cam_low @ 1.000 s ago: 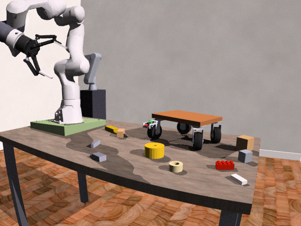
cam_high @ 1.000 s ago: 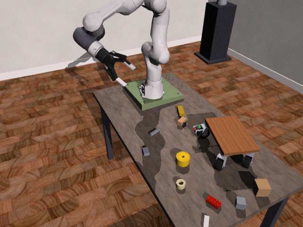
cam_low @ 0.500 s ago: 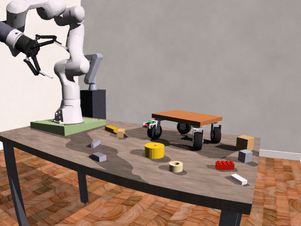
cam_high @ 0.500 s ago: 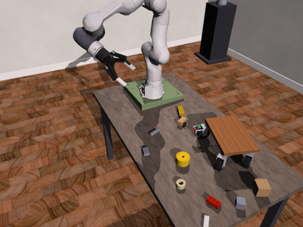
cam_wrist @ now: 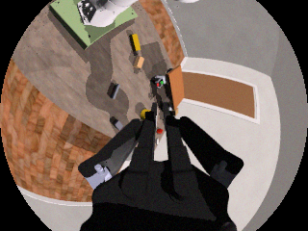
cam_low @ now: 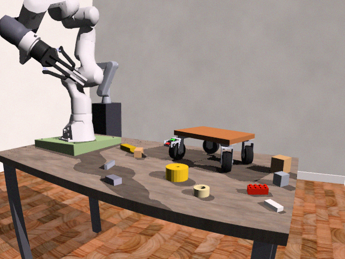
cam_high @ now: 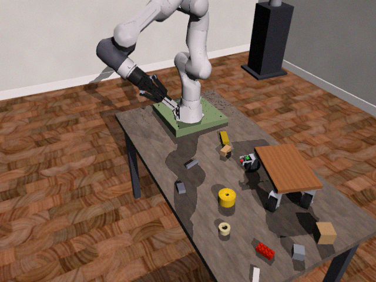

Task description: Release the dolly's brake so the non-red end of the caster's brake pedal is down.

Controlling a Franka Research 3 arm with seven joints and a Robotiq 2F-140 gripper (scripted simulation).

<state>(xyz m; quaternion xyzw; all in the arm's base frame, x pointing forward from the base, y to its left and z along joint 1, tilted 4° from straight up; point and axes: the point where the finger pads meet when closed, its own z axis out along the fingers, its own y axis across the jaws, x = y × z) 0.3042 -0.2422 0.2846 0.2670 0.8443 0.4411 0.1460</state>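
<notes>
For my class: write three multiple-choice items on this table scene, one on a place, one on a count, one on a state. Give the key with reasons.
1. Where is the gripper?
A. high near the arm's base
B. on the dolly's deck
C. at the red brick

2. How many grey blocks lie on the table?
A. one
B. three
C. five

3. How does the gripper stand?
A. wide open
B. shut on the pedal
C. shut, holding nothing

Key: A, it hangs above the green plate, far from the dolly; B, two mid-table, one by the tan cube; C, its fingers meet in air.
</notes>
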